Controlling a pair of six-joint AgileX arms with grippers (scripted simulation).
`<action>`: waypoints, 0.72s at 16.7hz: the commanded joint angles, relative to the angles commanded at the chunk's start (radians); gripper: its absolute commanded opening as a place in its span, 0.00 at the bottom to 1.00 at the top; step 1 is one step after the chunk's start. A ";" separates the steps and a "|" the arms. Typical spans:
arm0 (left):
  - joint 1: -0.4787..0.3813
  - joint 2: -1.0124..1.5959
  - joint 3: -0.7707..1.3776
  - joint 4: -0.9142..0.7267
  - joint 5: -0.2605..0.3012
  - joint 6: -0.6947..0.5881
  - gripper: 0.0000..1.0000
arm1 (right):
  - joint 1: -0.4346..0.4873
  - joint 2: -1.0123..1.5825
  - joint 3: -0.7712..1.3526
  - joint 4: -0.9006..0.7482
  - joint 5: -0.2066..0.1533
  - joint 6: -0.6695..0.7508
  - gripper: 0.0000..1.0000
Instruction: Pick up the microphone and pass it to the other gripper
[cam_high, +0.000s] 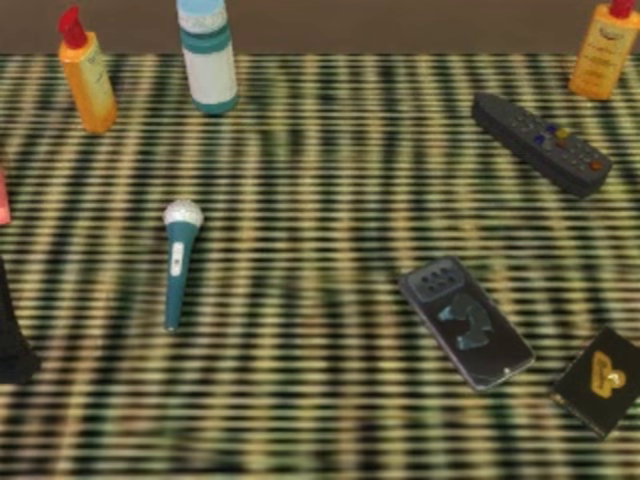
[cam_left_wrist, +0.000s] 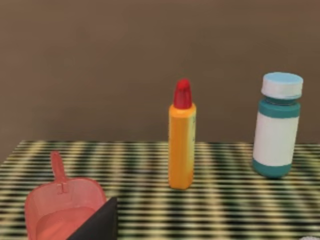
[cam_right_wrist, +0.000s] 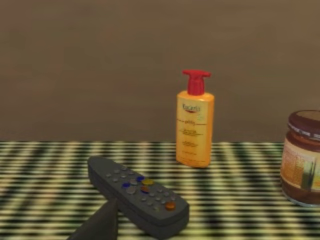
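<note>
The microphone (cam_high: 178, 262) lies flat on the striped cloth at the left-middle, with its silver mesh head toward the back and its teal handle toward the front. My left arm (cam_high: 12, 345) is parked at the table's left edge, a little left of and in front of the microphone, not touching it. Its wrist view shows one black finger (cam_left_wrist: 97, 222) with a pink scoop beside it and nothing held. My right arm is outside the top view. One of its fingers (cam_right_wrist: 100, 225) shows in its wrist view, in front of the remote, holding nothing.
A white-and-teal bottle (cam_high: 208, 55) and an orange red-capped bottle (cam_high: 87, 75) stand at the back left. A pink scoop (cam_left_wrist: 60, 210) lies by my left gripper. To the right are a grey remote (cam_high: 540, 143), orange pump bottle (cam_high: 605, 45), phone (cam_high: 465, 320), black box (cam_high: 600, 380) and brown jar (cam_right_wrist: 302, 160).
</note>
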 joint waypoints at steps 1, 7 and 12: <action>0.000 0.000 0.000 0.000 0.000 0.000 1.00 | 0.000 0.000 0.000 0.000 0.000 0.000 1.00; -0.035 0.157 0.135 -0.085 -0.001 -0.032 1.00 | 0.000 0.000 0.000 0.000 0.000 0.000 1.00; -0.106 0.576 0.419 -0.275 -0.009 -0.099 1.00 | 0.000 0.000 0.000 0.000 0.000 0.000 1.00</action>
